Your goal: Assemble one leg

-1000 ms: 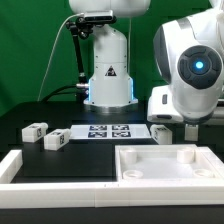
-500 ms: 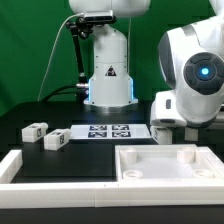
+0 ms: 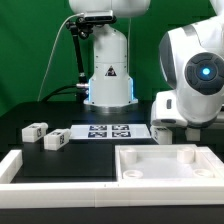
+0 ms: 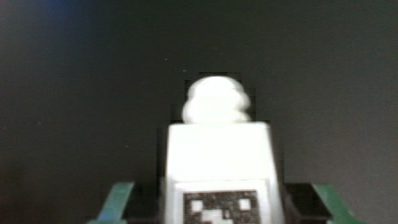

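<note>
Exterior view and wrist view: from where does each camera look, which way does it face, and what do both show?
Exterior view: low in front of the table, facing the robot's base across the tabletop; the arm shows on the exterior view's right.
Wrist view: on the wrist, looking along the pincer at the leg and dark table; only its fingers show.
Shared: the table, and probably this leg.

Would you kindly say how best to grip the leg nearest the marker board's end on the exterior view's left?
Probably from straight above, jaws closing across the long side faces near mid-length of the leg: it lies flat on the table, clear of the other leg.
</note>
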`<state>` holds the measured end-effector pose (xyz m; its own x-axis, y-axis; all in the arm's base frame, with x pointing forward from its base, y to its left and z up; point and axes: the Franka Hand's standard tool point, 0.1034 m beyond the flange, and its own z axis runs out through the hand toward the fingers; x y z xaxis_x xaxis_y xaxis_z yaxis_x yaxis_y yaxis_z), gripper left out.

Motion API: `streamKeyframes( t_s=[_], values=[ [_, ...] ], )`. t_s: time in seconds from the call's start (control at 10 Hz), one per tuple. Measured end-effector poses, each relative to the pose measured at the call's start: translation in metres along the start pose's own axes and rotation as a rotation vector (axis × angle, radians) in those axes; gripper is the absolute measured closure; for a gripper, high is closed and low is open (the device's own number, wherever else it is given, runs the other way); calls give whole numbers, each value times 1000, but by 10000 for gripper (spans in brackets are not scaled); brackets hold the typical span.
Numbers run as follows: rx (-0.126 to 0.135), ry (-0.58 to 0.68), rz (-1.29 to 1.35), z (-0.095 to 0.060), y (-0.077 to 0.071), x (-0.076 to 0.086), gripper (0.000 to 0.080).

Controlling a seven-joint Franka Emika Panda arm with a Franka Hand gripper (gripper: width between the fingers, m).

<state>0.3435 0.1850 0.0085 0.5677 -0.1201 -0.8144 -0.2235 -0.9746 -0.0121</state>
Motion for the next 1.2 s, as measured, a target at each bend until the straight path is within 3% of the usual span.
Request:
streamKeyframes(
  t_s=[0.5,0.9,1.1,1.2],
  values=[
    [1,-3,-1,-2,1,-1,514],
    [11,10,-8,-61,9,-35,512],
    [10,23,-13,-64,8,-39,512],
    [19,75,-13,-67,5,-32,512]
  ],
)
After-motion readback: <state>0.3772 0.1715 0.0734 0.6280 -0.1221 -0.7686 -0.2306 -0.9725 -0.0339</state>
